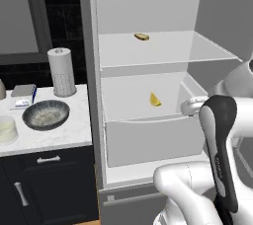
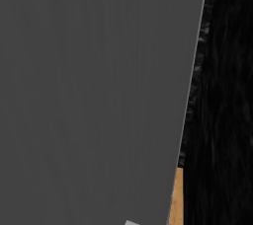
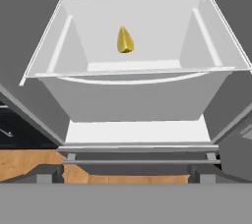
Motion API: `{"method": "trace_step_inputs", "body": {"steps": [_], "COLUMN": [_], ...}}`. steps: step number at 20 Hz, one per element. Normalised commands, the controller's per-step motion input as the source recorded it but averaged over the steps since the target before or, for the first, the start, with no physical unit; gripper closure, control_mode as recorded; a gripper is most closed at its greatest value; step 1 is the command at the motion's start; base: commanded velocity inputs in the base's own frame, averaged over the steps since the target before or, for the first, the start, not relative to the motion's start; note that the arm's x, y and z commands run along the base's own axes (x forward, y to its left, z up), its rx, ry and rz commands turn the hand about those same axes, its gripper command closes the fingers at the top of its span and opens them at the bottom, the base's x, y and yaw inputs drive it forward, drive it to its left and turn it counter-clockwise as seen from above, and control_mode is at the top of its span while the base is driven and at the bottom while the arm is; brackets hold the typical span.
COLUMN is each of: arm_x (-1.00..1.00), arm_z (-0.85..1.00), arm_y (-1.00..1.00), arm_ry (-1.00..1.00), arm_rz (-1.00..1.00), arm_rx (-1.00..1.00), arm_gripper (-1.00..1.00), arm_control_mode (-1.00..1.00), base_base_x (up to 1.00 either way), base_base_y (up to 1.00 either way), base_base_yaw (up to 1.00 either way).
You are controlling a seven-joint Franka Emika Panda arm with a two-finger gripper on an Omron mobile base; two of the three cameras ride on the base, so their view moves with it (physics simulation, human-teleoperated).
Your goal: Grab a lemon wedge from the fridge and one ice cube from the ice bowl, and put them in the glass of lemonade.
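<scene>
The fridge point(image 1: 94, 71) stands open, its white shelves showing. A small bright yellow lemon wedge point(image 1: 155, 99) point(image 3: 125, 40) lies on the floor of the middle compartment, about the middle. My gripper point(image 1: 188, 106) hovers at that compartment's right front corner, apart from the wedge, open and with nothing in it. In the hand view its fingertips point(image 3: 49, 175) stand wide apart below the compartment. On the counter to the left sit the dark ice bowl point(image 1: 45, 114) and the glass of lemonade point(image 1: 7, 129), the glass at the picture's left edge.
A brownish oblong piece point(image 1: 142, 36) lies on the upper fridge shelf. A white paper-towel roll point(image 1: 62, 71) stands behind the bowl. The open grey fridge door point(image 2: 99, 95) blocks the right base view, with a strip of wooden floor point(image 2: 177, 194) beside it.
</scene>
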Motion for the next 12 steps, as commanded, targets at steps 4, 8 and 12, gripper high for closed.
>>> {"method": "trace_step_inputs", "body": {"steps": [4, 8, 12], "arm_x": [0.80, 0.86, 0.70], "arm_z": [-0.16, -0.73, -0.60], "arm_y": [0.30, 0.28, 0.04], "arm_ry": [0.00, 0.02, 0.17], "arm_rz": [-0.01, -0.04, -0.04], "arm_rx": [-0.05, 0.00, 0.00], "arm_gripper": [-1.00, -1.00, -1.00], "arm_control_mode": [-1.00, -1.00, -1.00], "base_base_x": [0.00, 0.00, 0.00], "base_base_y": [0.00, 0.00, 0.00], "base_base_yaw": [0.00, 0.00, 0.00]}}
